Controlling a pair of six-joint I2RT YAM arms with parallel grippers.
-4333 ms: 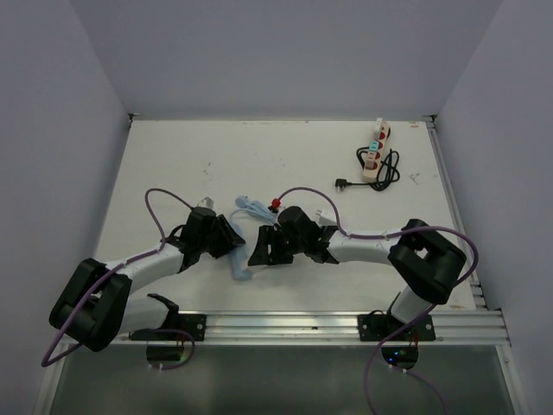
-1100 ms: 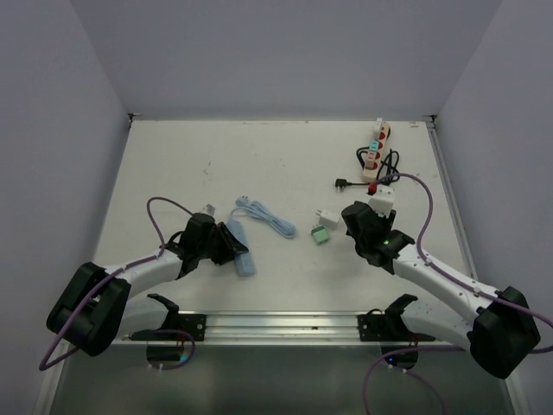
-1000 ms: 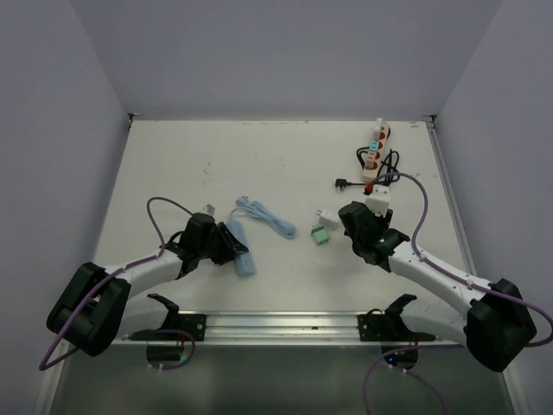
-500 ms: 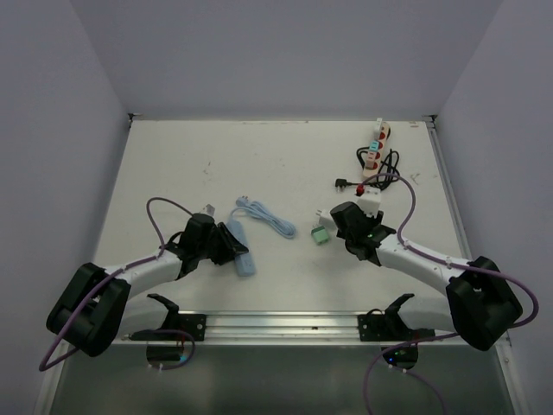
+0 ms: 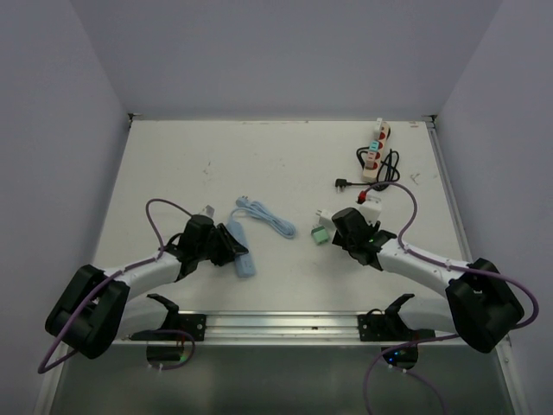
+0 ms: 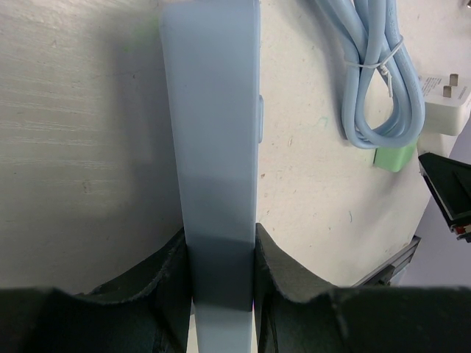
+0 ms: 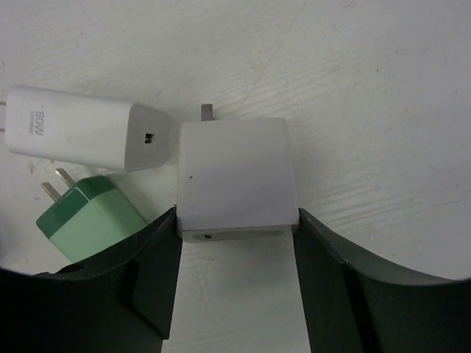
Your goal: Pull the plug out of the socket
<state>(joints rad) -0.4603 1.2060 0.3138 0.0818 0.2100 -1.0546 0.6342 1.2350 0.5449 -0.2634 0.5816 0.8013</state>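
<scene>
**Plug Parted From Socket Strip**

A pale blue socket strip (image 6: 213, 147), long, narrow and smooth-sided, is seen lying flat on the table, left of centre, set at a slant in the top view. Its middle is clamped between the fingers of the left gripper (image 6: 218, 250). The plug (image 7: 234, 176), a white square-bodied adapter with one metal prong visible at its far edge, is held by the sides in the right gripper (image 7: 235, 220), right of centre. The two are well apart, nothing being seated in the strip.
</scene>
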